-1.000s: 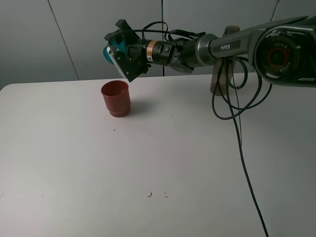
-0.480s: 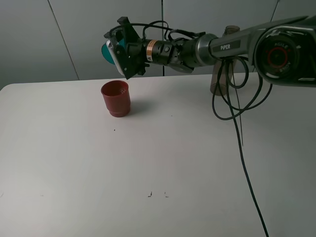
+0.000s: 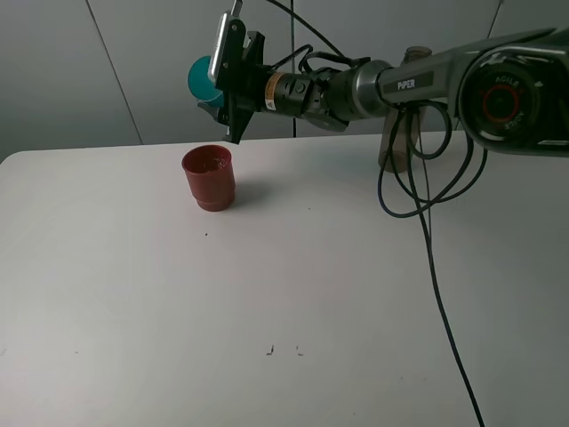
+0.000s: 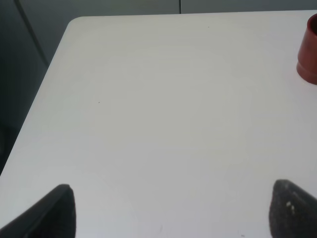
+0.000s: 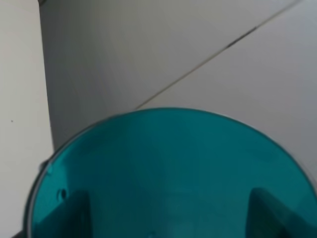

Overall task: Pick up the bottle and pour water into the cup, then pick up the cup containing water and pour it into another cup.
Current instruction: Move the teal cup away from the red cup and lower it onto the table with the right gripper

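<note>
A big white desk (image 3: 267,294) is seen from the high camera, with a grey wall behind it. The right arm is stretched across the back of the desk, from the right side over to the left of the middle, well above the top. A black cable (image 3: 433,258) hangs down from the arm and trails over the desk.

The bottle (image 3: 399,142) is stood at the back right of the desk, partly hidden by the arm and the cable loops.

The red cup (image 3: 209,177) is stood upright on the desk at the back left. It is also seen at the edge of the left wrist view (image 4: 308,52).

The teal cup (image 3: 201,80) is held up in the air, above the red cup and a little behind it, well apart from it. It is turned on its side. In the right wrist view the teal cup (image 5: 168,173) fills the lower part of the picture.

The right end effector (image 3: 222,84) is closed tight on the teal cup.

The left end effector (image 4: 171,208) is held over the bare desk. Its two dark tips are spread wide apart, and nothing is held between them.
</note>
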Controlling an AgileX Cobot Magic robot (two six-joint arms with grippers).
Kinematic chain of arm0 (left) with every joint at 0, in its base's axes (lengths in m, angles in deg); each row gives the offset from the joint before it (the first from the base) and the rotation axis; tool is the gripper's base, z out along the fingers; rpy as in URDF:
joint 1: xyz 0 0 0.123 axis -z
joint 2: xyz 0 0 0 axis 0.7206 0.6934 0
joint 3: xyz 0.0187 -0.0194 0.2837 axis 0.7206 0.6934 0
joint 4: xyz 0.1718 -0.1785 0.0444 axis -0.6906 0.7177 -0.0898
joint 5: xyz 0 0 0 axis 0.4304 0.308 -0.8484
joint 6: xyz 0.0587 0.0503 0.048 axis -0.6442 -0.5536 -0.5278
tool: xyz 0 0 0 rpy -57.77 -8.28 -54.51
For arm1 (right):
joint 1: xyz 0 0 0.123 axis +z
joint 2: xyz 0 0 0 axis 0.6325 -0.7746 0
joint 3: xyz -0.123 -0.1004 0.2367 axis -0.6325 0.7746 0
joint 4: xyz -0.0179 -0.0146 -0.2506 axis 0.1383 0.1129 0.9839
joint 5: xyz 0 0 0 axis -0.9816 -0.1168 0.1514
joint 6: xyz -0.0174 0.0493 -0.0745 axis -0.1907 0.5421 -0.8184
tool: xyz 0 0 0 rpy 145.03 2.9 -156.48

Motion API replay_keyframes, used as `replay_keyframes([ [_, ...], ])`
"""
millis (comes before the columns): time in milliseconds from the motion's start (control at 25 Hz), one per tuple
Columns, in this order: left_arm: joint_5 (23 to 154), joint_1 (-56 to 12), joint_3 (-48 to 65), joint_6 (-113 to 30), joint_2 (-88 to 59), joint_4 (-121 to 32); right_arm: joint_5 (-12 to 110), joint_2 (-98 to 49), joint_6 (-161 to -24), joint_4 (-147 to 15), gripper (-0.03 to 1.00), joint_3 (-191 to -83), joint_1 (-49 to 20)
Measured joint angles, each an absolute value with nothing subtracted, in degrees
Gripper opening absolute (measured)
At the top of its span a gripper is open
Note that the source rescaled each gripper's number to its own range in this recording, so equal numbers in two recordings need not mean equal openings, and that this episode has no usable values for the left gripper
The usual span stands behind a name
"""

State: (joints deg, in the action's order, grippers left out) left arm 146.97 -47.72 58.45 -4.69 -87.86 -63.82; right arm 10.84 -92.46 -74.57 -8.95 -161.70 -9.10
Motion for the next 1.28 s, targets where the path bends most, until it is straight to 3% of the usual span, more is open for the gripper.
replay_keyframes([
  [200,146.97,-47.72,58.45,-4.69,-87.86,-63.82,16.08,-89.86,-55.87,-8.95,0.05,-160.40,-9.21],
  [400,146.97,-47.72,58.45,-4.69,-87.86,-63.82,17.99,-84.28,-49.92,-8.95,0.05,-153.96,-10.12],
  [840,146.97,-47.72,58.45,-4.69,-87.86,-63.82,14.90,-68.84,-48.96,-15.95,0.05,-129.59,-14.36],
  [1160,146.97,-47.72,58.45,-4.69,-87.86,-63.82,-4.87,-62.95,-57.67,-25.80,0.05,-109.40,-18.66],
  [1280,146.97,-47.72,58.45,-4.69,-87.86,-63.82,-6.73,-62.71,-62.74,-28.89,0.05,-103.66,-19.61],
])
